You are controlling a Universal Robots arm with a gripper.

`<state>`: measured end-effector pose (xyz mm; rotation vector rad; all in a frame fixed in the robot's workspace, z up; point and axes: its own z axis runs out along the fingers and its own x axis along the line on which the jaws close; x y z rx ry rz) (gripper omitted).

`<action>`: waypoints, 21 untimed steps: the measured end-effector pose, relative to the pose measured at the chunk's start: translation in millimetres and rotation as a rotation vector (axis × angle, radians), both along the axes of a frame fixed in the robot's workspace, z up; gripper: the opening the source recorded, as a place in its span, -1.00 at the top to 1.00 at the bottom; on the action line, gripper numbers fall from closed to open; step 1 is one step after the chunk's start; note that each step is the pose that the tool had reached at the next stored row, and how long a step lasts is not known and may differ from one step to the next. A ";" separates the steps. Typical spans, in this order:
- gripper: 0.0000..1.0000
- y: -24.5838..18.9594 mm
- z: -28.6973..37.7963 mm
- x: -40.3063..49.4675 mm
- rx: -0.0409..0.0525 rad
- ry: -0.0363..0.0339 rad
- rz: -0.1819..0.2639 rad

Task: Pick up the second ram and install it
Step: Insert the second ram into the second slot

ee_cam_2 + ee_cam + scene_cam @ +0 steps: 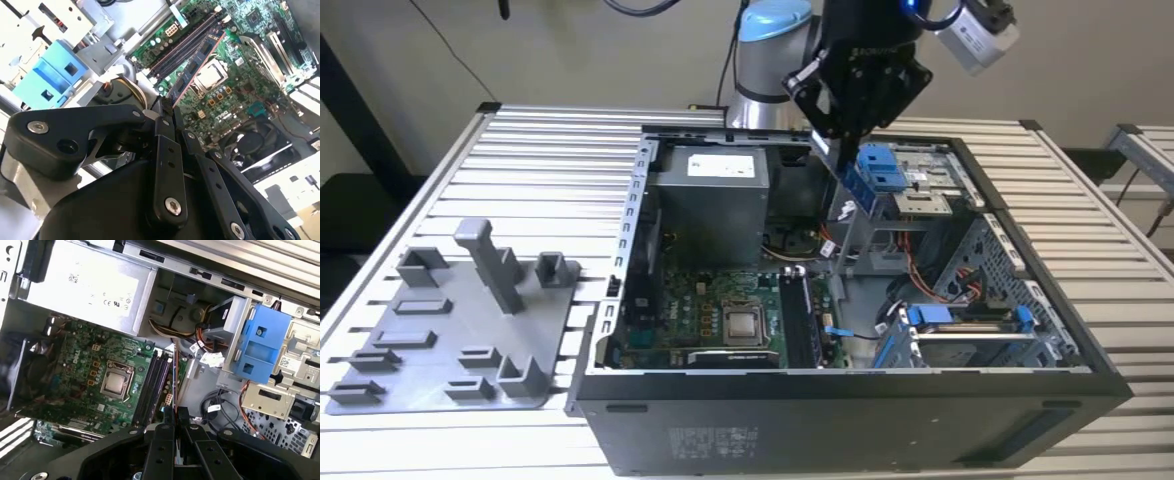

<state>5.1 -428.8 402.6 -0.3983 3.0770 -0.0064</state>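
My gripper hangs over the open computer case, above the middle of its back part. In both wrist views its fingers are shut on the second ram, a long thin dark stick with chips along its face. The first wrist view has the ram edge-on, reaching out from the gripper over the green motherboard. It lies along the long black sockets, just to their side and well above them. In the second wrist view the gripper holds the stick near its middle, with the sockets beyond.
The case has tall metal walls. Inside are a grey power supply, a blue drive bracket, the processor socket and loose cables. A grey plastic tray with blocks lies at the exterior view's left.
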 end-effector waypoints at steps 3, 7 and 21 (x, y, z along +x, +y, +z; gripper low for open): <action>0.73 0.0 -0.5 0.0 -0.0001 0.0000 -0.051; 0.73 0.0 -1.2 0.0 0.0000 0.0000 -0.119; 0.73 0.0 -3.0 0.0 0.0000 0.0000 -0.302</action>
